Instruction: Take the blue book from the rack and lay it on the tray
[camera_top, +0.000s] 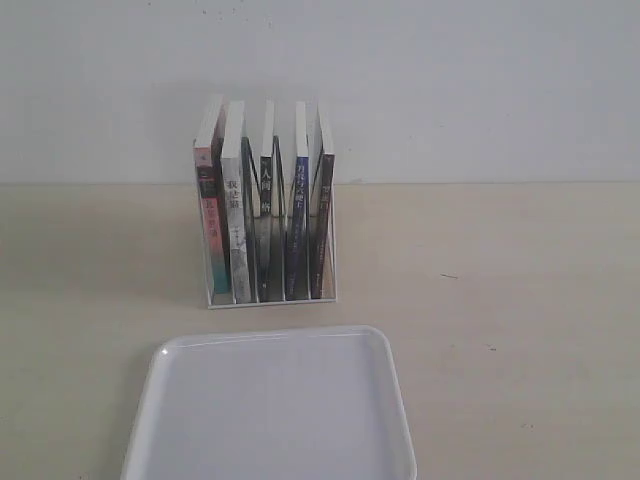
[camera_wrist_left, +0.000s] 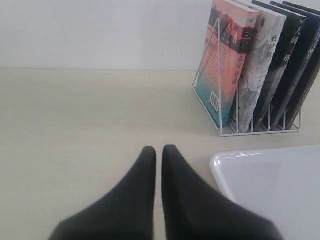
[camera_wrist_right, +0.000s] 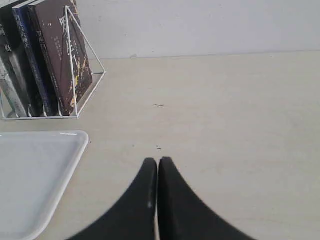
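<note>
Books stood upright in the white wire rack (camera_top: 272, 298) on the bench (camera_top: 500, 300), five in all. The blue book (camera_top: 298, 200) sat fourth from the left in the exterior view, between the black-spined book (camera_top: 265, 190) and a dark brown book (camera_top: 322, 195) at the right end. The white tray (camera_top: 270, 410) lay just in front of the rack, not touching it. The left jaws and the right jaws were both closed on nothing, each over bare bench beside a corner of the tray.
</note>
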